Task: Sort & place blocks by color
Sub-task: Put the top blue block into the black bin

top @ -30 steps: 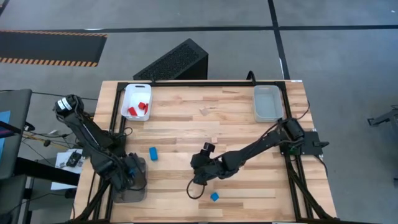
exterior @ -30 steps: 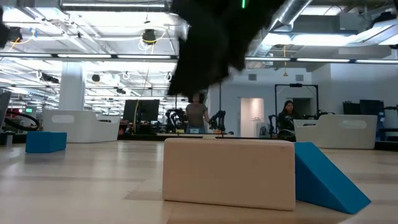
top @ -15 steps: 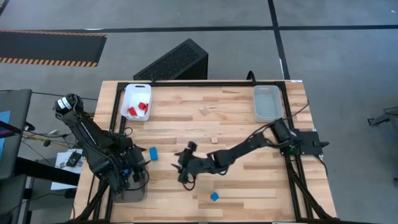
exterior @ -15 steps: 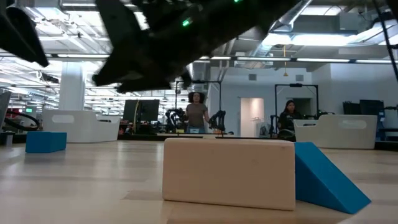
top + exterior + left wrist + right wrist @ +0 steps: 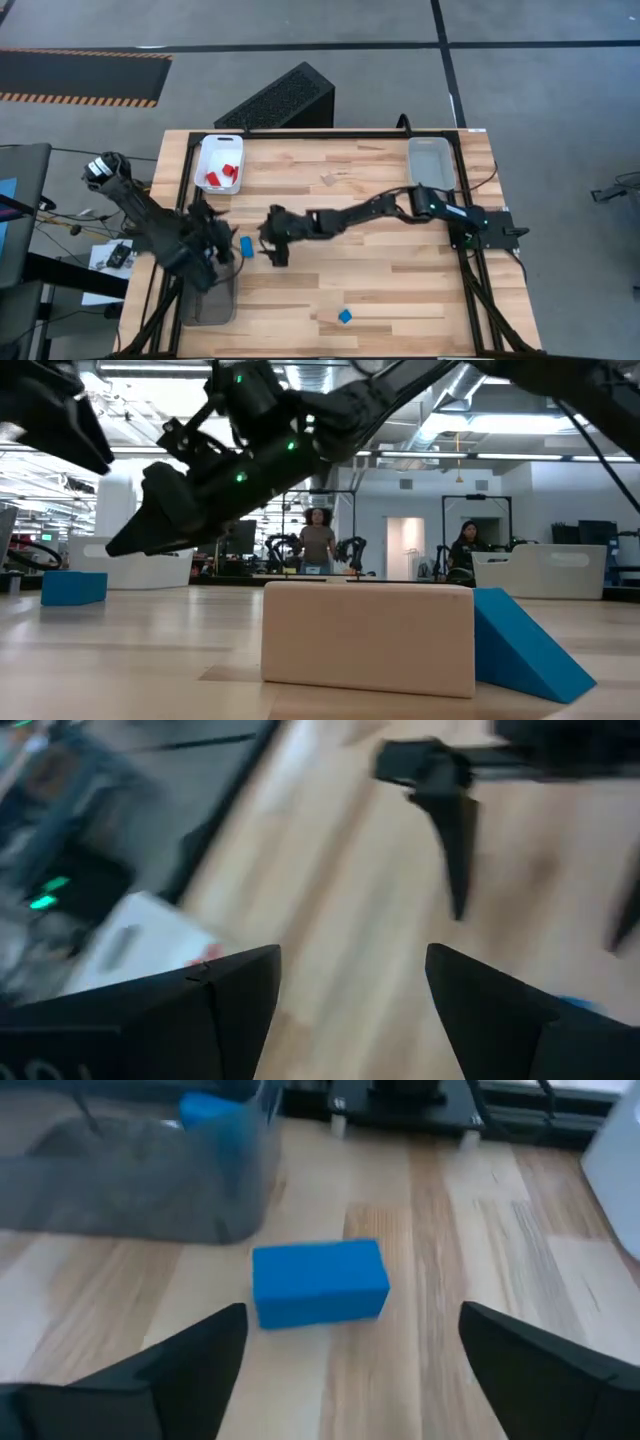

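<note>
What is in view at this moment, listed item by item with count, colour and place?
Blue blocks: three seen; one beside the right arm's jaws, one wedge at the near edge, one in the grey tray.
Red blocks: at least two, in the white tray.
Wood blocks: at least two, plain, mid-table and near edge.
White tray: one, far left corner.
Clear tray: one, far right.
Grey tray: one, near left.
People: two, in the room behind.
Left gripper: jaws open, over the grey tray.
Right gripper: jaws open, beside the blue block.

No legible text, label, brand, number or sign in any view. Blocks, trays, bench (image 5: 370, 188) surface: unmarked. Room behind bench in low view: screens and fixtures (too far, too small) yield no readable lettering. Wrist views: nothing readable.
</note>
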